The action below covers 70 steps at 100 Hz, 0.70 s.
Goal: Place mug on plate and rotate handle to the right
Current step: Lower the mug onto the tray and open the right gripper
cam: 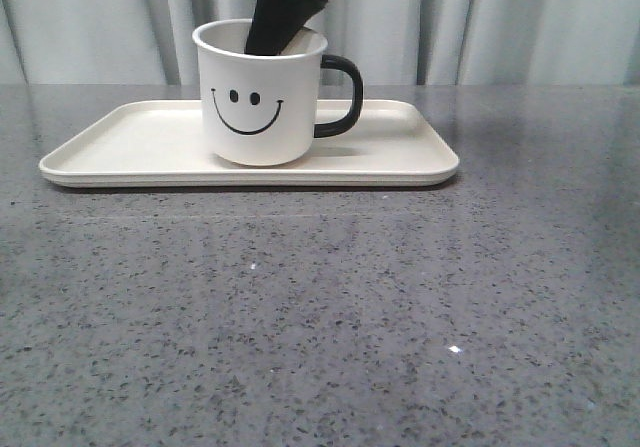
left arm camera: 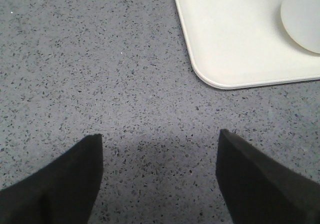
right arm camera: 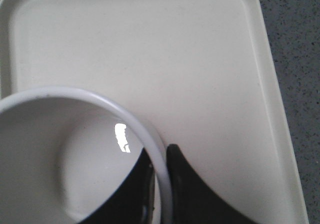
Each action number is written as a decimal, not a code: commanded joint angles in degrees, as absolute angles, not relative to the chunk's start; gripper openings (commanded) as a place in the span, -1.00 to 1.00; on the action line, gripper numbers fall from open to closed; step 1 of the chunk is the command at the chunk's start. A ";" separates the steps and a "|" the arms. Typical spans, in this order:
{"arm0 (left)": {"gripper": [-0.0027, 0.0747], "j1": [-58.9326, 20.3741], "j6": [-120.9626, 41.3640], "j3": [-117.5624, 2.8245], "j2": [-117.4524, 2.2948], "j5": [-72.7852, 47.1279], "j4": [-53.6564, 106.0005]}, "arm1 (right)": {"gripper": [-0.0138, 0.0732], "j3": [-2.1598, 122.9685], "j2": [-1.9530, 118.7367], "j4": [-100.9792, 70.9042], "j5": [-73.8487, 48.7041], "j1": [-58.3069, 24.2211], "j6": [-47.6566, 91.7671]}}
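The white mug [cam: 258,97] with a black smiley face stands upright on the cream plate [cam: 120,145]. Its black handle [cam: 341,94] points right in the front view. My right gripper [right arm camera: 161,176] comes down from above and is shut on the mug's rim [right arm camera: 165,184], one finger inside the mug, one outside. In the right wrist view the plate [right arm camera: 200,58] fills the background. My left gripper [left arm camera: 160,149] hangs open over bare table, near the plate's rounded corner [left arm camera: 210,78], holding nothing. A part of the mug [left arm camera: 302,18] shows there.
The grey speckled tabletop [cam: 330,317] stretches in front of the plate. A pale curtain [cam: 500,27] hangs behind the table.
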<state>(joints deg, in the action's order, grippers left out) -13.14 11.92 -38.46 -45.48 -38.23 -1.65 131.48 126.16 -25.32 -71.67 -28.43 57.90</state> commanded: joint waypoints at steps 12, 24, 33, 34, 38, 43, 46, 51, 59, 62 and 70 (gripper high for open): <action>0.29 -12.92 12.35 -39.97 -45.24 -34.37 -1.62 | -0.82 132.70 122.49 -27.77 -76.58 -28.54 59.64; 0.29 -12.92 12.35 -39.97 -45.24 -34.37 -1.62 | -0.82 132.70 122.49 -27.77 -76.53 -28.54 59.71; 0.29 -12.92 12.35 -39.97 -45.24 -34.37 -1.62 | -0.82 132.70 122.49 -27.77 -76.53 -28.54 60.24; 0.29 -12.92 12.35 -39.97 -45.24 -34.37 -1.62 | -0.82 132.70 122.49 -27.77 -76.53 -28.54 60.24; 0.29 -12.92 12.35 -39.97 -45.24 -34.37 -1.62 | -0.82 132.70 122.49 -27.77 -76.53 -28.54 60.25; 0.29 -12.92 12.35 -39.97 -45.24 -34.37 -1.62 | -0.81 132.70 122.49 -27.77 -76.53 -28.54 60.25; 0.29 -12.92 12.35 -39.97 -45.24 -34.37 -1.62 | -0.80 132.70 122.49 -27.77 -76.53 -28.54 60.25; 0.29 -12.92 12.35 -39.97 -45.24 -34.37 -1.62 | -0.74 132.70 122.49 -27.77 -76.53 -28.54 60.25; 0.29 -12.92 12.35 -39.97 -45.24 -34.37 -1.62 | -0.56 132.70 122.49 -27.77 -76.53 -28.54 60.25; 0.29 -12.92 12.35 -39.97 -45.24 -34.37 -1.62 | -0.48 132.70 122.49 -27.77 -76.53 -28.54 60.25; 0.29 -12.92 12.35 -39.97 -45.24 -34.37 -1.62 | -0.24 132.70 122.49 -27.77 -76.53 -28.54 60.25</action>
<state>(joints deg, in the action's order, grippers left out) -13.14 11.92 -38.46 -45.48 -38.23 -1.65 131.48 126.16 -25.39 -71.56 -28.43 59.73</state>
